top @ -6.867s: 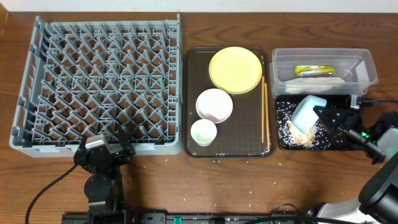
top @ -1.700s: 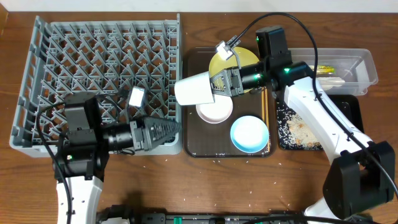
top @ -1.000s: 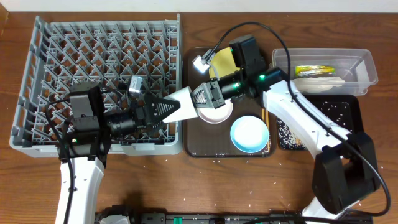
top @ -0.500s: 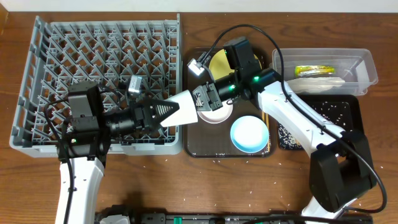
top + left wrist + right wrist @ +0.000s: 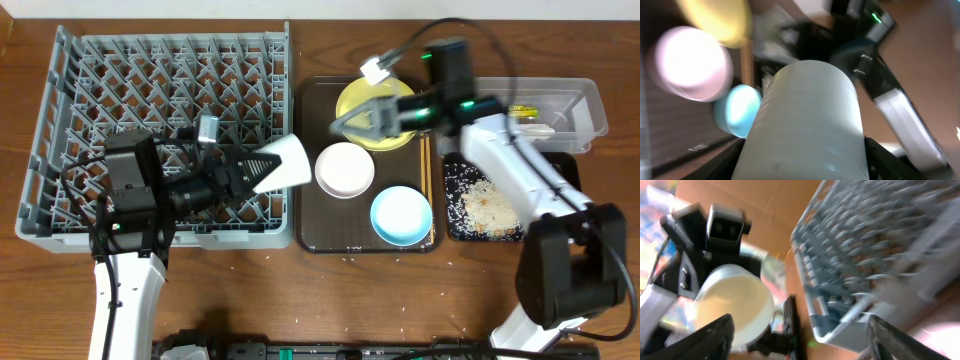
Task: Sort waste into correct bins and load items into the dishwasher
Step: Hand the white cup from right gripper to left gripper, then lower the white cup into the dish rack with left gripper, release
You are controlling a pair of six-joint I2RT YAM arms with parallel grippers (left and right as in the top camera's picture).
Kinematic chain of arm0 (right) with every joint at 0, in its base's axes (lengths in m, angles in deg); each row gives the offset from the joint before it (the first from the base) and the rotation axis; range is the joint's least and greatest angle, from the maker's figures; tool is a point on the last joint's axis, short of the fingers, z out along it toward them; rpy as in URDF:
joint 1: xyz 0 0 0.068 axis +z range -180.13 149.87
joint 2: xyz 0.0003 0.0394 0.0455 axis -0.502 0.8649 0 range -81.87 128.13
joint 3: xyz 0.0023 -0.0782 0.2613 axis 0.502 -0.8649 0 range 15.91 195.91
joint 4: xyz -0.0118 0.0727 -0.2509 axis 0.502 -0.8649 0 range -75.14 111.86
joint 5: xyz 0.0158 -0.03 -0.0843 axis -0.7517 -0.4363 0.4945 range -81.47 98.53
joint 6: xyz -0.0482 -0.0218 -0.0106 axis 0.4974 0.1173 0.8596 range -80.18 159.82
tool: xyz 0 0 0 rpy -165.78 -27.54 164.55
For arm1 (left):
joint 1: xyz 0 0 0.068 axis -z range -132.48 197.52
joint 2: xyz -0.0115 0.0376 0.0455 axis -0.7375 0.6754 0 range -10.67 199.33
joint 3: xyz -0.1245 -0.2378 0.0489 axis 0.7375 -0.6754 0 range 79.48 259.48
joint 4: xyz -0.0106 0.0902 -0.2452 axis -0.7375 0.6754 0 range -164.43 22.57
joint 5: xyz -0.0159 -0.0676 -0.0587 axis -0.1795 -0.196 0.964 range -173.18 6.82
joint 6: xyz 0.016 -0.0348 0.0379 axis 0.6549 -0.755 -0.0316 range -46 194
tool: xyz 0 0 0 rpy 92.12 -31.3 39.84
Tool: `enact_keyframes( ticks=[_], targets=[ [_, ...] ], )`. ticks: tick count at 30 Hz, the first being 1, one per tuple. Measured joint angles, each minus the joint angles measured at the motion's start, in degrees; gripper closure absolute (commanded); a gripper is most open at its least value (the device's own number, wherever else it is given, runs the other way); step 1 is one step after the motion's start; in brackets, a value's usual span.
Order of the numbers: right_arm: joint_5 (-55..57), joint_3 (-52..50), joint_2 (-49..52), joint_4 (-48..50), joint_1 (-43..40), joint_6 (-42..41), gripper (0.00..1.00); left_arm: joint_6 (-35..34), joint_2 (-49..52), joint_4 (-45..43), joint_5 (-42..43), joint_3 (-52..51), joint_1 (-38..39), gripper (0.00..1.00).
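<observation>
The brown wooden table (image 5: pixel 330 290) is clear of crumbs along its front edge, and a pale strip of wall shows behind it. The grey rack (image 5: pixel 150 90) fills the left side, with no dishes in it. Just beside it lies the dark brown tray (image 5: pixel 315 235), holding the yellow plate (image 5: pixel 385 140), the white bowl (image 5: pixel 345 169) and the blue dish (image 5: pixel 401 215). The chopsticks (image 5: pixel 427 175) lie along the tray's right edge. At the far right the clear tub (image 5: pixel 590 105) holds the wrapper (image 5: pixel 525 112) and the napkin (image 5: pixel 535 128). In front of it the black tray (image 5: pixel 565 170) holds the rice scraps (image 5: pixel 490 210).

The left gripper (image 5: pixel 245 172) pinches the white cup (image 5: pixel 285 162) by its narrow end, on its side, above the rack's right edge. The right gripper (image 5: pixel 355 120) hangs spread and empty over the plate. Its arm crosses the tub's left end and hides the chopsticks' far tips. Both wrist views are blurred
</observation>
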Motion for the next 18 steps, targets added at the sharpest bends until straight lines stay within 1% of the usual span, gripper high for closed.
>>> enact_keyframes(
  ticks=[2,5,6,8,9,10,12,14,18],
  targets=[
    [1.53,0.02,0.0,-2.99,-3.23,1.16,0.01,0.0,0.0,3.19,-7.08,0.11,-0.11,0.63],
    [5.03,0.0,-0.07,-8.28,-4.57,3.43,0.01,0.26,0.0,7.87,-16.15,0.68,-0.11,0.62],
    [7.67,-0.07,-0.42,-11.85,-4.48,4.96,0.01,0.92,0.02,11.17,-19.3,1.68,-0.11,0.63],
    [13.35,-0.11,-1.53,-16.26,-4.11,7.56,0.01,3.19,0.46,21.24,-27.91,7.61,-0.11,0.63],
    [14.99,-0.11,-1.95,-17.38,-4.02,7.93,0.01,3.93,0.57,23.87,-29.79,9.44,-0.11,0.63],
    [18.49,-0.13,-2.99,-19.67,-3.89,8.83,0.01,5.2,0.63,27.69,-33.4,12.96,-0.09,0.63],
    [24.79,-0.13,-5.31,-22.32,-3.58,9.94,0.01,6.62,0.42,31.91,-38.66,17.77,0.17,0.63],
    [31.26,-0.09,-8.22,-24.5,-3.52,10.64,0.01,7.8,0.09,35.85,-45.53,21.2,2.25,0.64],
    [39.34,0.17,-11.19,-26.03,-3.52,11.32,0.01,8.2,1.53,40.57,-55.01,22.01,10.45,0.66]
  ],
)
